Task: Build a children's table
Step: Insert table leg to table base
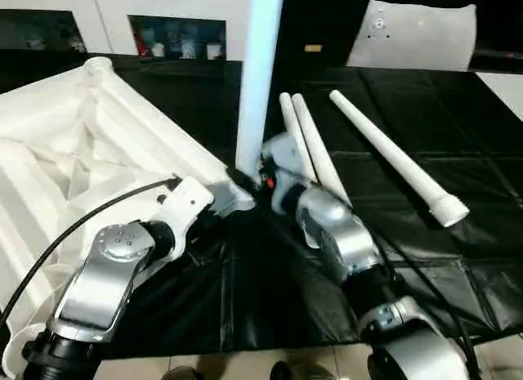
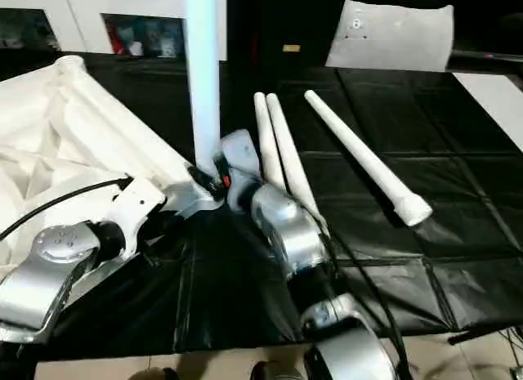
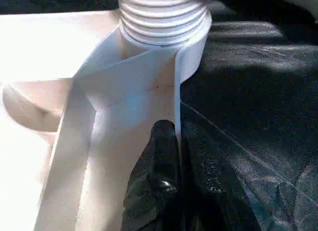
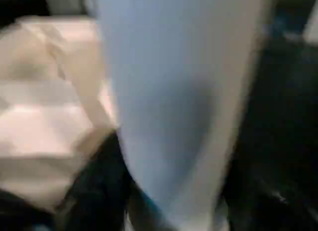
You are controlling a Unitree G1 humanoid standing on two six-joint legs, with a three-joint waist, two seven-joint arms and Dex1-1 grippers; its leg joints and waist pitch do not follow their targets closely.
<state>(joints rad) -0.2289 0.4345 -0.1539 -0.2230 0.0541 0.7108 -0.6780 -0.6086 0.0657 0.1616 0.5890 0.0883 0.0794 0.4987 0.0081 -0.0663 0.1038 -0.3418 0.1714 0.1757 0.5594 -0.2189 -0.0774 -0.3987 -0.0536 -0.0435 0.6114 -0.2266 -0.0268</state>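
The white tabletop (image 1: 73, 143) lies upside down on the left, its ribbed underside up. One white leg (image 1: 257, 78) stands upright in its near corner socket, and the leg's threaded end (image 3: 164, 17) shows at the socket in the left wrist view. My right gripper (image 1: 260, 177) is shut on this leg low down, and the leg (image 4: 179, 102) runs between its dark fingers. My left gripper (image 3: 178, 134) is shut on the tabletop's thin rim (image 3: 175, 92) just beside that corner, one black finger (image 3: 156, 161) on each side. Three loose legs lie on the cloth: a pair (image 1: 310, 147) and a single (image 1: 396, 159).
Black cloth (image 1: 270, 290) covers the work surface up to its front edge. A flat white sheet with a small hole (image 1: 413, 37) leans at the back right. A white cabinet with glass doors (image 1: 176, 33) stands behind. A black cable (image 1: 73, 233) loops over my left forearm.
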